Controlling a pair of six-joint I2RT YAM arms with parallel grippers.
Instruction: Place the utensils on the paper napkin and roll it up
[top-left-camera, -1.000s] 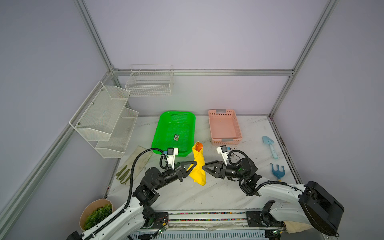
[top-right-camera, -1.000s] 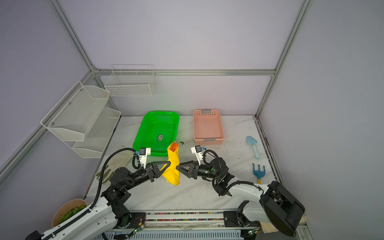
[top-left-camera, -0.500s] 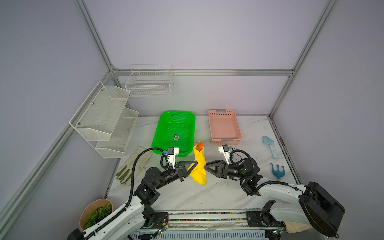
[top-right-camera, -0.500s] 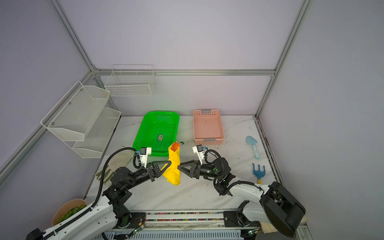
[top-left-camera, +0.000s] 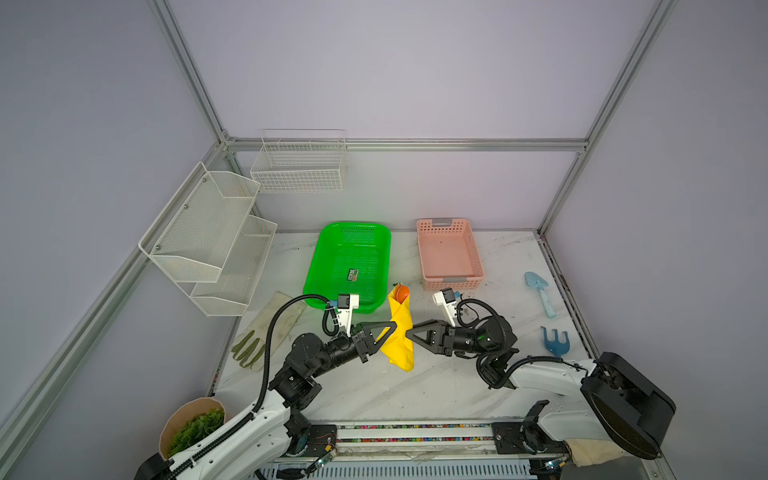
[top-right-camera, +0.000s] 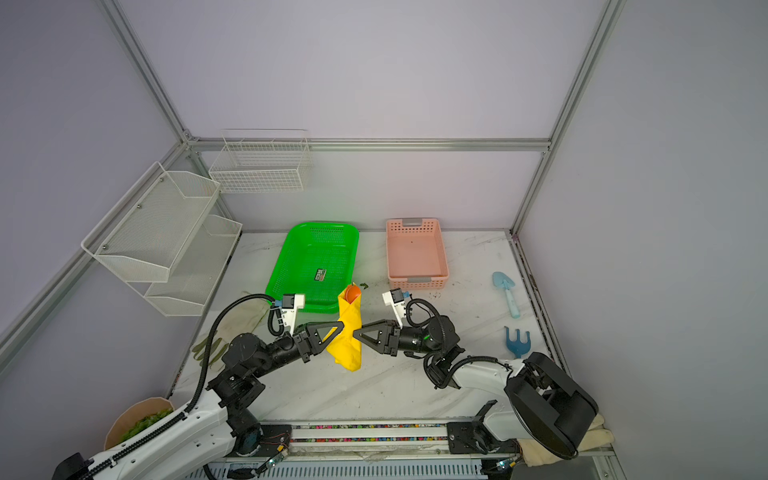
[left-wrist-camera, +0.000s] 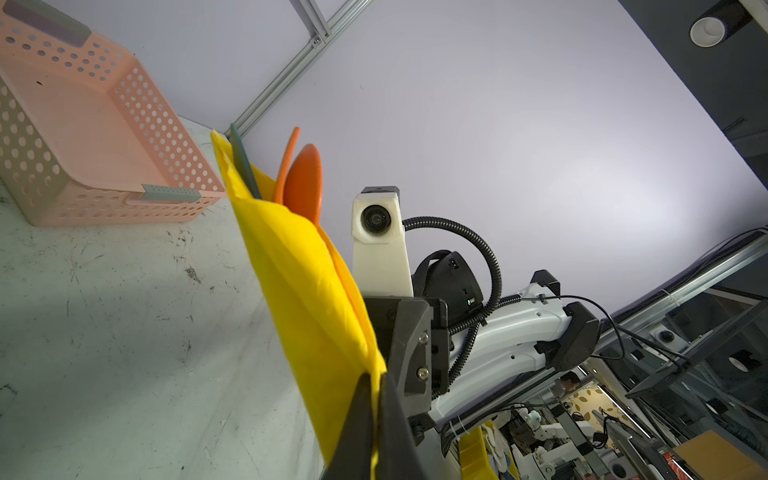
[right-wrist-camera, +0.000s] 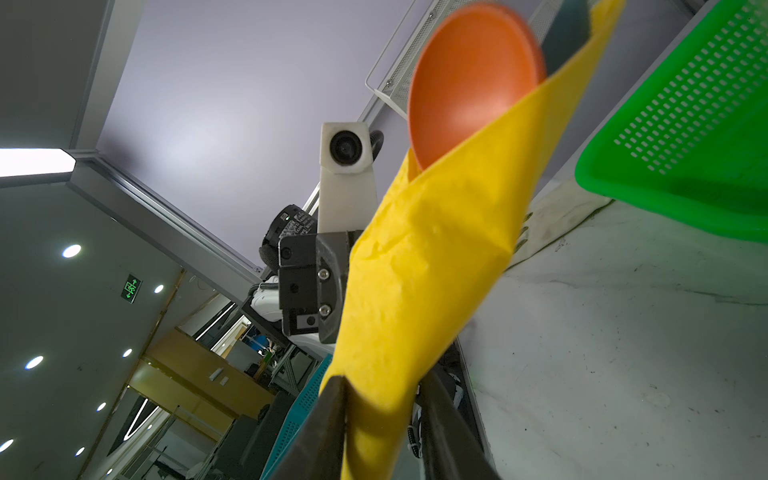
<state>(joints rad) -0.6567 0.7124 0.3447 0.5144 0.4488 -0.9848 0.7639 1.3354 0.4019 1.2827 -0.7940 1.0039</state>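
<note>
Over table (top-left-camera: 436, 388) centre | paper napkin (top-left-camera: 401, 338) roll axis front-back | spoon (top-left-camera: 401, 293) end rearward

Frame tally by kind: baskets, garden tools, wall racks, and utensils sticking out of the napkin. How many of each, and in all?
Baskets: 2, green basket, pink basket
Garden tools: 2, shovel, rake
Wall racks: 2, tiered rack, wire rack
Utensils in napkin: 3, spoon, fork, teal piece
Total: 9
</note>
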